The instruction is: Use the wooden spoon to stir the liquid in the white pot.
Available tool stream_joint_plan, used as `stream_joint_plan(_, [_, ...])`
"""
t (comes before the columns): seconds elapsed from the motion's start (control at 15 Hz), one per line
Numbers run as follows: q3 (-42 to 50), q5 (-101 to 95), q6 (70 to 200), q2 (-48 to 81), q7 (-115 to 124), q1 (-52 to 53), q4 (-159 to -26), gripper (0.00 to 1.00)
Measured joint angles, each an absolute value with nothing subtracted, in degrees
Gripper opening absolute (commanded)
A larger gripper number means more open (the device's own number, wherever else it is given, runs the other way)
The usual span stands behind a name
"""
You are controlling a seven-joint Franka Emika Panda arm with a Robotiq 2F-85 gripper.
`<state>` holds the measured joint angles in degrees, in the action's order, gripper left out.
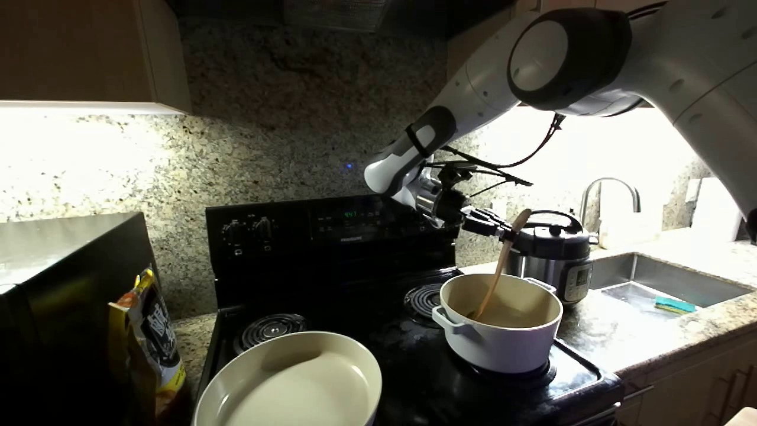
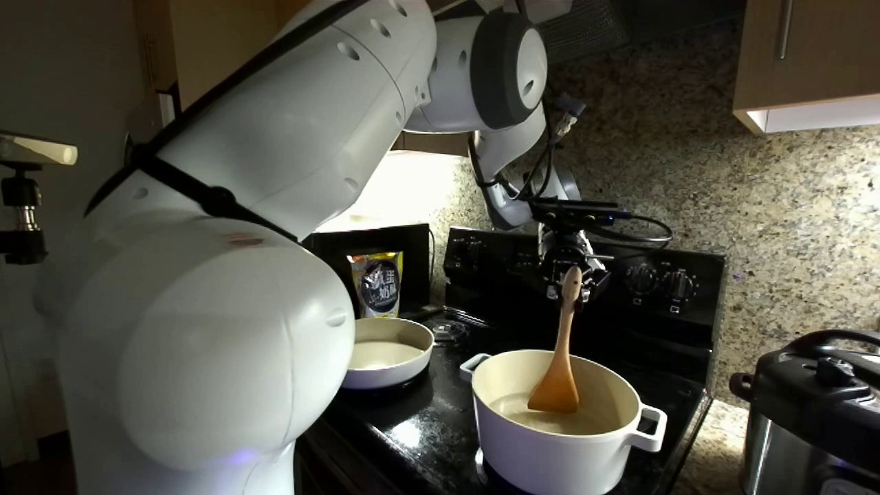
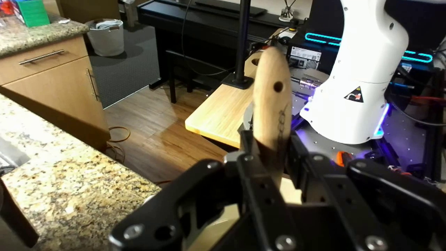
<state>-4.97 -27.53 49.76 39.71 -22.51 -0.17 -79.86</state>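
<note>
A kitchen, by its coil-burner stove, steel sink, curved faucet, speckled counter and wall cabinet.

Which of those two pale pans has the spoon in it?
The deep, high-walled white pot: the wooden spoon, held by the gripper, reaches down into it. No spoon shows in the wide, shallow cream bowl.

We've got the gripper pinching the wooden spoon by its handle, holed end up, speckled granite countertop at left, wooden tabletop and white robot base behind, white bin farther back on dark flooring.
</note>
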Motion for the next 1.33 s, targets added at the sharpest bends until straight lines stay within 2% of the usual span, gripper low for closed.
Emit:
stream_joint_plan(0.33, [-2.8,-27.3,49.8,39.7,-20.9,-1.6,-79.9,0.09])
stream_joint_plan(0.87, [-4.3,-27.3,49.7,40.0,-21.1,-2.4,-84.3,0.09])
stream_joint_plan(1.33, [-4.8,-25.0,49.3,41.7,-18.1,0.2,-80.9,0.09])
